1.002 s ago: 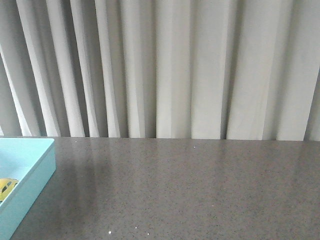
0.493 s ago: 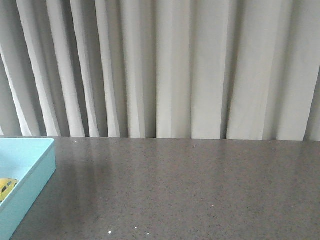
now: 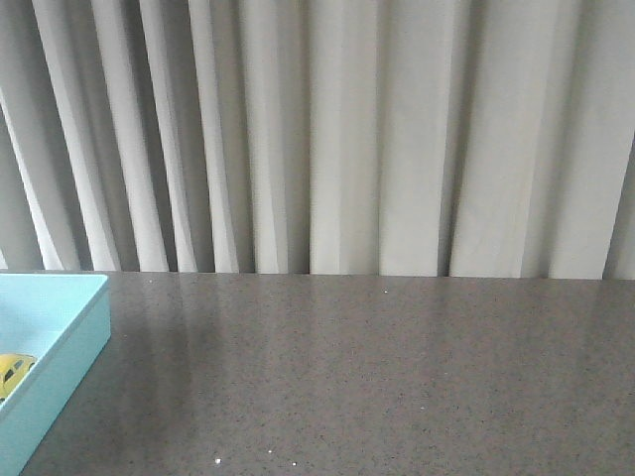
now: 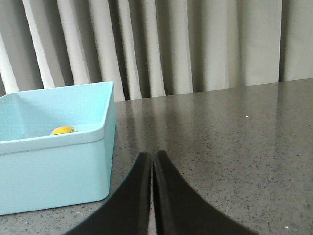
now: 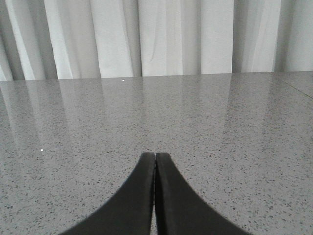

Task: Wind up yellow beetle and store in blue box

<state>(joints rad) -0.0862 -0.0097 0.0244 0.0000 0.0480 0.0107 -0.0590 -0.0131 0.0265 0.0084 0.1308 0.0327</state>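
1. We see the left end effector (image 4: 152,161) with its two black fingers pressed together at the tips, gripping nothing, poised above the speckled grey surface (image 4: 230,142).
2. We see the right end effector (image 5: 154,161) in the same state: fingers closed against each other, nothing between them, over bare grey surface in its own wrist view.
3. Just beside the left end effector stands the blue box (image 4: 58,166), resting on the surface with one corner turned toward the wrist camera; the fingers are near its wall but apart from it.
4. Inside the box we make out the yellow beetle (image 4: 63,130), only its rounded top showing above the near rim, so we cannot tell which way it faces.
5. In the front view the blue box (image 3: 60,362) sits at the far left edge of the frame, cut off by it, and the yellow beetle (image 3: 12,372) lies on its floor close to the right-hand wall.
6. Neither arm appears in the front view.
7. Behind the surface hangs a pale pleated curtain (image 3: 347,139) across the whole background.
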